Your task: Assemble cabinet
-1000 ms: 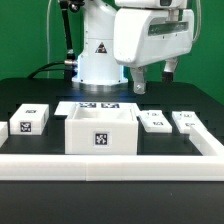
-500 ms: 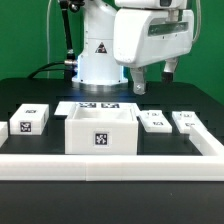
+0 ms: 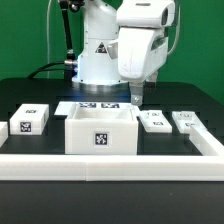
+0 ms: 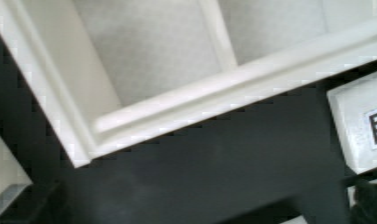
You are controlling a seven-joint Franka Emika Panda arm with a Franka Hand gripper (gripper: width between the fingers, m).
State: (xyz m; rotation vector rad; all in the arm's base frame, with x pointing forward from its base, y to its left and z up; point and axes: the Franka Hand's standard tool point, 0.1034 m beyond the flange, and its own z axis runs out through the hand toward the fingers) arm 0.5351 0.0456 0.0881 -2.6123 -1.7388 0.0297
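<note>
The cabinet body (image 3: 100,131) is a white open-topped box with a square tag on its front, standing in the middle of the black table. My gripper (image 3: 137,97) hangs just above and behind the box's back corner on the exterior view's right. It is open and holds nothing. In the wrist view the box's white rim and pale inside (image 4: 158,85) fill most of the picture. My gripper (image 4: 199,205) is over bare black table beside that rim, with dark fingertips (image 4: 25,205) at the picture's corners. A tagged white piece (image 4: 364,132) shows at the edge.
Small white tagged pieces lie on the exterior view's left (image 3: 30,118) and right (image 3: 153,121) (image 3: 186,120) of the box. The marker board (image 3: 98,105) lies behind the box. A long white border rail (image 3: 110,164) runs along the front. The robot base (image 3: 95,60) stands behind.
My gripper has turned about its vertical axis, moved toward the exterior view's left and come lower, nearer the box's back corner. The parts on the table have not moved.
</note>
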